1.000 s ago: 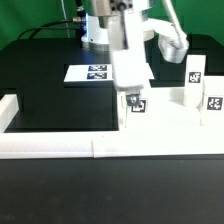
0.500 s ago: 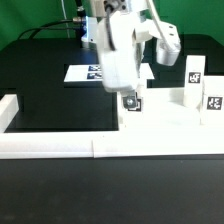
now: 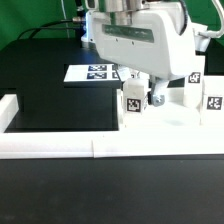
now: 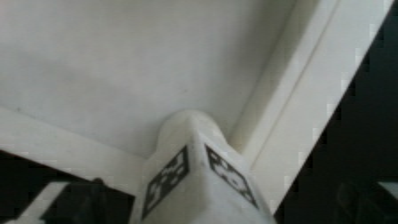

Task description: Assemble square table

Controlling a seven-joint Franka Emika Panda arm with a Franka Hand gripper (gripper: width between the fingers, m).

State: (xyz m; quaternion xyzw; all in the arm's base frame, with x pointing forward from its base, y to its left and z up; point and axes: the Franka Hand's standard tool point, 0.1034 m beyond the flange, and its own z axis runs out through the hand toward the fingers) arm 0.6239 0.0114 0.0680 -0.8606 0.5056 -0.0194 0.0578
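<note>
The square plate (image 3: 170,125) lies white at the exterior view's right, against the front rail. One tagged leg (image 3: 133,101) stands upright at its near left corner. My gripper (image 3: 141,94) hangs over that leg, hand turned broadside, jaws straddling the leg with a gap on each side, so it looks open. In the wrist view the leg (image 4: 196,175) rises between the jaws, two tagged faces showing, on the plate (image 4: 125,70); one finger (image 4: 63,205) stands apart from it. Two more legs (image 3: 195,70) (image 3: 213,103) stand upright on the plate's right side.
White border rails run along the front (image 3: 60,147) and at the left (image 3: 8,112). The marker board (image 3: 88,73) lies behind on the black table, partly hidden by my arm.
My hand has turned about its vertical axis from edge-on to broadside over the corner leg. The leg stays in place, its tag still facing the camera.
</note>
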